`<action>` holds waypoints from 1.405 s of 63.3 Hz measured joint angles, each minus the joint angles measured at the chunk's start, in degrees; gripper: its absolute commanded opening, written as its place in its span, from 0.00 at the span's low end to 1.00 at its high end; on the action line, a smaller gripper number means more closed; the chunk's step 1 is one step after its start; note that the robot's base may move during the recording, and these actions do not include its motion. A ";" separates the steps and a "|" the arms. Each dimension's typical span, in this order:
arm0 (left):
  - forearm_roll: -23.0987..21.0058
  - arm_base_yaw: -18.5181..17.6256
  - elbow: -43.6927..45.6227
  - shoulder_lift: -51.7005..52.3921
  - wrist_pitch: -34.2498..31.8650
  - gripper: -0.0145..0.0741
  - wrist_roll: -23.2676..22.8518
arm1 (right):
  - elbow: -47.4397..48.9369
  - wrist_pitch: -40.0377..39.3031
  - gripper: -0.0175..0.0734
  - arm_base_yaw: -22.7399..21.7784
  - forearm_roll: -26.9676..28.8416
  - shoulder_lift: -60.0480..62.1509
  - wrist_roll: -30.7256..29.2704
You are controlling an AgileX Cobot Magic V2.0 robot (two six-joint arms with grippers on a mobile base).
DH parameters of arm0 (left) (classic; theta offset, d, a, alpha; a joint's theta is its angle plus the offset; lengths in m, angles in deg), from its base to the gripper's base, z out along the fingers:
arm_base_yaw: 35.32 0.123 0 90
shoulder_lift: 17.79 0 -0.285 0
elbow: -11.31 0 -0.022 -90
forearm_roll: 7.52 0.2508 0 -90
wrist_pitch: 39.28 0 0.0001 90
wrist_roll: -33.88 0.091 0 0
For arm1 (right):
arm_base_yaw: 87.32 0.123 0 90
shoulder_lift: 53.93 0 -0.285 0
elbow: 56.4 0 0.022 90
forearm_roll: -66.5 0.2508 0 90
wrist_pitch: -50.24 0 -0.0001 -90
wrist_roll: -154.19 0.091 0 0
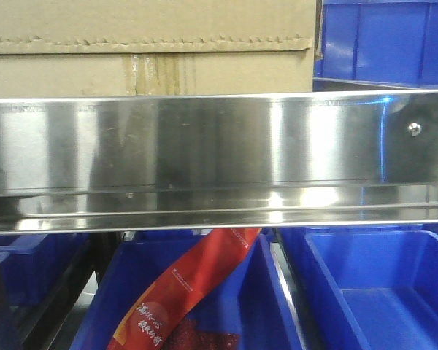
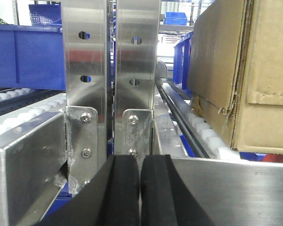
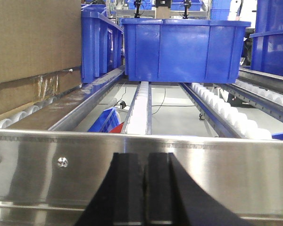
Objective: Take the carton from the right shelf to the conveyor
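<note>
The brown carton (image 1: pixel 150 47) sits on the right shelf behind its shiny steel front rail (image 1: pixel 219 157), at the upper left of the front view, with a jagged flap seam and stained tape. It shows at the right of the left wrist view (image 2: pixel 245 70) and at the left of the right wrist view (image 3: pixel 33 52), resting on white rollers. My left gripper (image 2: pixel 140 162) is shut and empty, low in front of the steel uprights, left of the carton. My right gripper (image 3: pixel 145 160) is shut and empty, in front of the rail, right of the carton. The conveyor is out of view.
Blue bins stand on the shelf beside the carton (image 3: pixel 184 47) and behind it (image 1: pixel 387 40). More blue bins sit below the rail (image 1: pixel 372 292); one holds a red packet (image 1: pixel 186 292). Steel uprights (image 2: pixel 111 70) stand close before the left gripper. Roller tracks (image 3: pixel 226 113) run back.
</note>
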 measured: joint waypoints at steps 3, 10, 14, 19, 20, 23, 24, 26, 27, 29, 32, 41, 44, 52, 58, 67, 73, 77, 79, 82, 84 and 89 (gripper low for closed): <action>0.00 0.00 0.00 0.00 0.00 0.18 0.00 | 0.00 0.00 0.12 0.00 0.00 0.00 0.00; 0.00 0.00 0.00 0.00 0.00 0.18 0.00 | 0.00 0.00 0.12 0.00 0.00 0.00 -0.03; 0.00 0.00 0.00 0.00 0.00 0.18 0.00 | 0.00 0.00 0.12 0.00 0.00 0.00 -0.03; 0.00 0.00 0.00 0.00 0.00 0.18 0.00 | 0.00 0.00 0.12 0.00 0.00 0.00 -0.03; 0.00 0.00 0.00 0.00 0.00 0.18 0.00 | 0.00 0.00 0.12 0.00 0.00 0.00 -0.03; 0.00 0.00 0.00 0.00 0.00 0.18 0.00 | 0.00 0.00 0.12 0.00 0.00 0.00 -0.03; 0.00 0.00 0.00 0.00 0.00 0.18 0.00 | 0.00 0.00 0.12 0.00 0.00 0.00 -0.03; 0.00 0.00 0.00 0.00 0.00 0.18 0.00 | 0.00 0.00 0.12 0.00 0.00 0.00 -0.03; 0.00 0.00 0.00 0.00 0.00 0.18 0.00 | 0.00 0.00 0.12 0.00 0.00 0.00 -0.03; 0.00 0.00 0.00 0.00 -0.13 0.18 0.00 | 0.00 0.00 0.12 0.00 0.00 0.00 -0.03; 0.00 0.00 0.00 0.00 -0.39 0.18 0.00 | 0.00 0.00 0.12 0.00 0.00 0.00 -0.03; 0.00 0.00 0.00 0.00 -2.40 0.18 0.00 | 0.00 -0.14 0.12 0.00 0.00 0.00 -0.03; 0.00 0.00 0.00 0.00 -3.26 0.18 0.00 | 0.00 -0.51 0.12 0.00 0.00 0.00 -0.03; -0.39 0.00 0.00 0.00 -5.49 0.18 0.00 | 0.00 -1.58 0.12 0.00 0.00 0.00 -0.03; -0.39 0.00 0.00 0.00 -7.77 0.18 0.00 | 0.00 -3.20 0.12 0.00 0.00 0.00 -0.03; -0.39 0.00 0.35 0.00 -10.78 0.18 0.00 | 0.25 -6.74 0.12 0.00 2.86 0.04 -0.03; 0.23 0.00 4.76 0.00 -6.55 0.26 0.00 | 4.93 -1.23 0.13 0.00 4.63 0.13 -0.03; 2.08 0.00 10.23 0.02 -1.21 0.37 0.00 | 10.45 4.25 0.21 0.00 4.99 0.13 -0.03; 2.61 0.00 12.98 0.02 1.52 0.43 0.00 | 12.98 6.36 0.28 0.00 5.13 0.13 -0.03; 3.15 0.00 16.90 -0.64 5.58 0.52 0.11 | 16.29 8.60 0.39 0.00 5.28 -0.18 -0.03; 3.30 0.00 19.08 -1.43 7.80 0.58 0.11 | 18.04 9.60 0.47 0.00 5.27 -0.80 -0.03; 3.27 0.00 24.82 -3.86 12.99 0.67 0.11 | 22.13 10.64 0.66 0.00 5.31 -2.89 -0.03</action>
